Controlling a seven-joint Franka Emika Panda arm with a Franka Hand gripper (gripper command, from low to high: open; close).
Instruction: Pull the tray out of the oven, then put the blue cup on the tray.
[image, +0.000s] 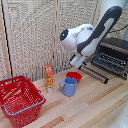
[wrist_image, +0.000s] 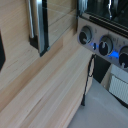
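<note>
Altogether one blue cup (image: 68, 87), one oven (image: 114, 56).

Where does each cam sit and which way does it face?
Exterior view: off the arm, facing the wooden table with a slatted screen behind; sees basket, blue cup, red bowl, oven with door open; the white arm shows.
Wrist view: on the wrist, close over the table, facing the oven's knobs and cord; a dark gripper finger shows, state unclear.
Shared: oven and table.
</note>
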